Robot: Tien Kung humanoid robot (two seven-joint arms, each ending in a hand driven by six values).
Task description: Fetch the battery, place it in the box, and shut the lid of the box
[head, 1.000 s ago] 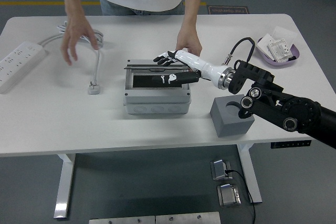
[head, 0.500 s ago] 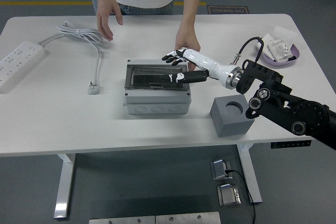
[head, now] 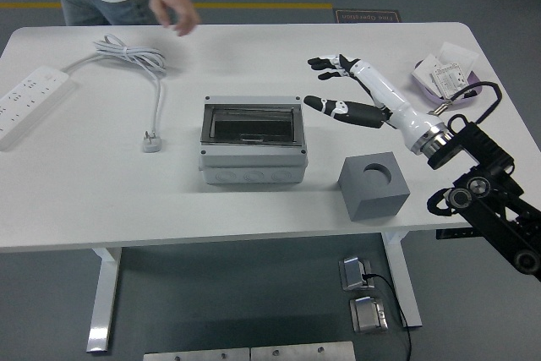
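The box [head: 253, 140] sits mid-desk [head: 76, 192] with its dark lid [head: 251, 125] lying flat; the battery can't be seen, so it is likely inside. The right hand [head: 340, 86] hovers right of the box, fingers spread, holding nothing. If the lid isn't latched, a flat downward press over its near edge would seat it best.

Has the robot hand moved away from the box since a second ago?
Yes. The right robot hand was over the grey box at its lid; it has now pulled back to the right, clear of the box, fingers spread and empty.

Bare table left of box [head: 253, 141], grey block [head: 374, 184] just right
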